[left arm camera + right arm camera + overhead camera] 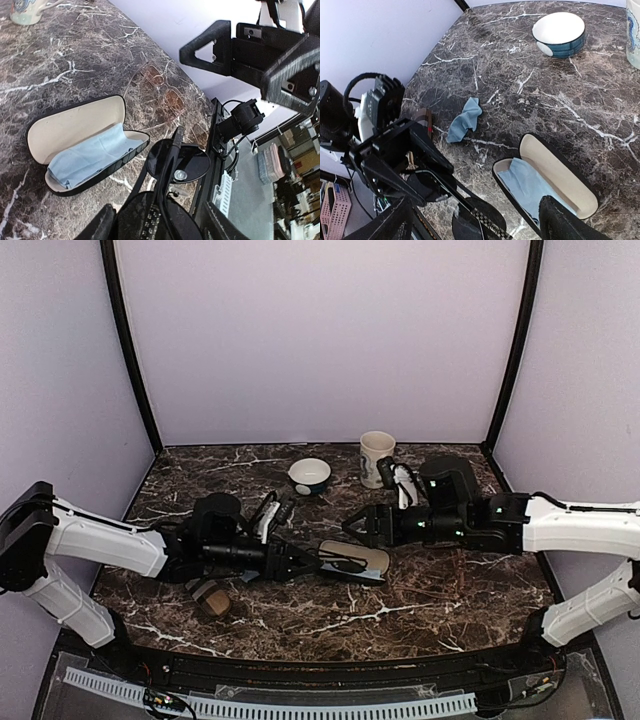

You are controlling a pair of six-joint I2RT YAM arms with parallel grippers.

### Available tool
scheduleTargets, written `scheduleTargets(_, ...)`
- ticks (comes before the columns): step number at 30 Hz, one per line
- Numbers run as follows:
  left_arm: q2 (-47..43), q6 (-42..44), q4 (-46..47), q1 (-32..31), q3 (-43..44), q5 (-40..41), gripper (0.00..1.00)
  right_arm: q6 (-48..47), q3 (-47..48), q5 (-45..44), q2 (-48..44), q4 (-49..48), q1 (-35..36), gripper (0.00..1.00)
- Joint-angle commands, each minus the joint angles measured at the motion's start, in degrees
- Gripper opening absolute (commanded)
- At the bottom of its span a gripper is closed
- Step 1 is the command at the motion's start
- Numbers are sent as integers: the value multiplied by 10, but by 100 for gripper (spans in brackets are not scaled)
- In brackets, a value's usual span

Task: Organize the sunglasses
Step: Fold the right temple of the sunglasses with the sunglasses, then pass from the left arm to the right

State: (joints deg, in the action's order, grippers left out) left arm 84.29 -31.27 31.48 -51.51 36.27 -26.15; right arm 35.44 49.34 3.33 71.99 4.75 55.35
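Left gripper (pixel 303 562) is clamped on the sunglasses (pixel 180 162); we see them held right at the left end of the open black case (pixel 75 125). A blue cloth (pixel 85 157) lies in the case. Right gripper (pixel 353 524) has its jaws wide apart with nothing between them, near the case.

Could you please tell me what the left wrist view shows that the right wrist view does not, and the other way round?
Only the left wrist view shows a pair of brown-tinted glasses lying beyond the case. Only the right wrist view shows the white and blue bowl and a crumpled blue cloth. Both show the open black case holding a flat blue cloth, the mug and the sunglasses.
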Motion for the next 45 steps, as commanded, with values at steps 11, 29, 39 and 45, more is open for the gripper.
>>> scheduleTargets(11, 28, -229, 24, 31, 31, -121, 0, -195, 13, 108, -8, 109, -24, 89)
scheduleTargets(29, 80, -272, -34, 38, 87, -210, 0, -348, 124, 2, 116, 211, 73, 85)
scheduleTargets(39, 83, -284, -27, 38, 84, -222, 0, -371, 159, -27, 154, 231, 93, 66)
scheduleTargets(45, 85, -287, -22, 38, 82, -225, 0, -369, 160, -37, 158, 225, 100, 59)
